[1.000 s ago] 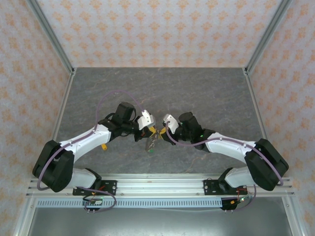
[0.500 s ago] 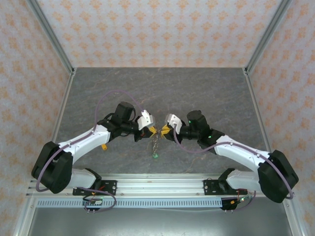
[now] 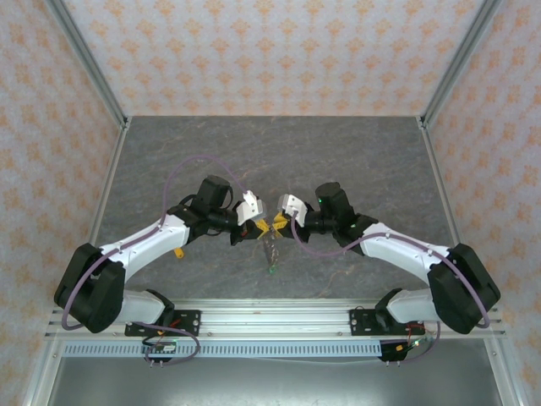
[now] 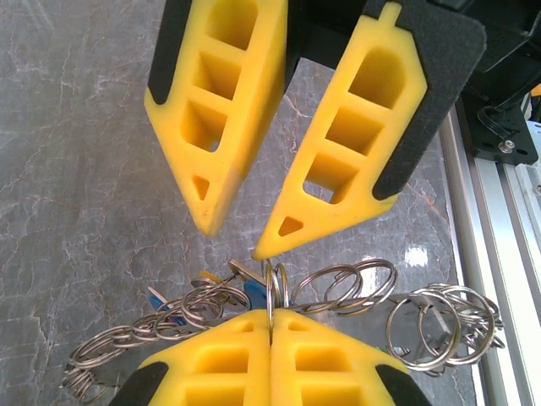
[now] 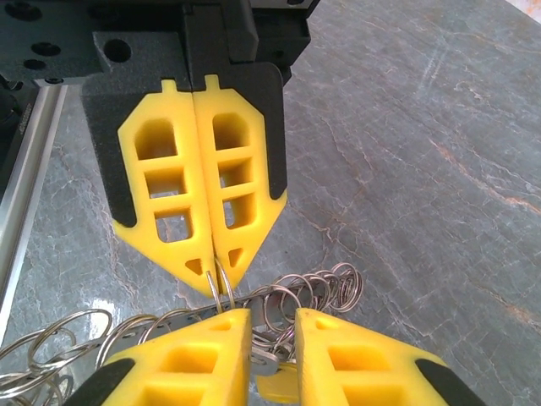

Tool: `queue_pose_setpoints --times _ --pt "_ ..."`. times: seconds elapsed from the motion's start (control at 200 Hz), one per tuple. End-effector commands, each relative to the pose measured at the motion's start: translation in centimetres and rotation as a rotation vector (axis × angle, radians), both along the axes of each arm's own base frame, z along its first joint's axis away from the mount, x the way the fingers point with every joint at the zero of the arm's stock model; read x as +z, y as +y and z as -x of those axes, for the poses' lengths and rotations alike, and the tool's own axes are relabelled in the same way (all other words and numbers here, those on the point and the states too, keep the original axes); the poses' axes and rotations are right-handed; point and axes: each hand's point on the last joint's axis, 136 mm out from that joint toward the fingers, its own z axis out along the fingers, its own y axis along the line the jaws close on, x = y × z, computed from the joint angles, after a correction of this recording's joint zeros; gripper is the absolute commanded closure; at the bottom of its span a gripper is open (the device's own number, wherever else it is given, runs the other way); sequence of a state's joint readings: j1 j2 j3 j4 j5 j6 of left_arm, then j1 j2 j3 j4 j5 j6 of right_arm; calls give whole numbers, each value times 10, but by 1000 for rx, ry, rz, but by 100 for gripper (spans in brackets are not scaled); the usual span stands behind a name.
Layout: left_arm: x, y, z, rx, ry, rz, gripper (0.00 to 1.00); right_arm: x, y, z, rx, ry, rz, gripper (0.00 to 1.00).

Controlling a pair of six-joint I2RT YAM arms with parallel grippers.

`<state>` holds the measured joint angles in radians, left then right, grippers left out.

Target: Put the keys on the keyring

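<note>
The left claw (image 4: 270, 317) is clamped on the keyring (image 4: 275, 283), holding an upright loop tip-to-tip just before the right claw (image 4: 237, 241), whose jaws stand slightly apart.

A grey desk (image 3: 355, 152) with pale marble-like veining is closed in on the far side and both flanks by walls (image 3: 279, 51) papered cream with a repeating orange floral motif. Slanting aluminium posts (image 3: 84, 59) run up where the walls meet, and a thin metal trim (image 3: 108, 182) borders the desk at the foot of the walls. Along the desk's near edge lies a slotted aluminium rail (image 3: 279, 315), with a white perforated strip (image 3: 279, 348) just on its near side and a plain grey metal panel (image 3: 279, 381) nearest of all.
</note>
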<state>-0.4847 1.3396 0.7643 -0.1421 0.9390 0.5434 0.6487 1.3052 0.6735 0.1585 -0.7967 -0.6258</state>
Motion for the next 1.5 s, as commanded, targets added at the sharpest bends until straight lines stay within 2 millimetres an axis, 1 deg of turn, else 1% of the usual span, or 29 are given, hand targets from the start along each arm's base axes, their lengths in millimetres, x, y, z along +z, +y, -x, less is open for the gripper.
queue_pose_setpoints --times 0.0,0.1,0.185,0.505,0.611,0.716,0.796,0.871,0.941,1.021,1.111,1.326,1.491 --pt "20 -6 0 -37 -44 42 100 12 5 2 60 -23 -26 79" --pt "18 -7 0 -40 -36 40 100 14 6 6 83 -15 -39 79" --pt "19 -8 0 -45 -31 41 100 12 7 7 93 -9 -40 79" --pt "19 -7 1 -52 -22 35 100 11 10 3 94 -13 -41 79" --pt "18 -6 2 -48 -23 30 100 9 6 1 74 -22 -20 79" --pt "18 -5 2 -42 -29 20 100 13 -1 -4 20 -60 -4 79" --pt "17 -4 1 -39 -31 17 100 15 -6 0 22 -76 14 79" --pt "18 -5 0 -39 -33 17 100 15 -8 13 80 -74 25 79" --pt "17 -5 0 -40 -34 17 100 15 -7 19 104 -56 9 79" --pt "18 -6 0 -44 -37 20 100 14 -4 21 122 -28 -2 79" --pt "18 -6 0 -45 -34 21 100 12 0 19 129 -15 -9 79" --pt "18 -5 0 -44 -33 19 100 20 11 11 132 -16 -55 79" --pt "18 -5 0 -45 -31 19 100 19 15 8 136 -1 -67 79"
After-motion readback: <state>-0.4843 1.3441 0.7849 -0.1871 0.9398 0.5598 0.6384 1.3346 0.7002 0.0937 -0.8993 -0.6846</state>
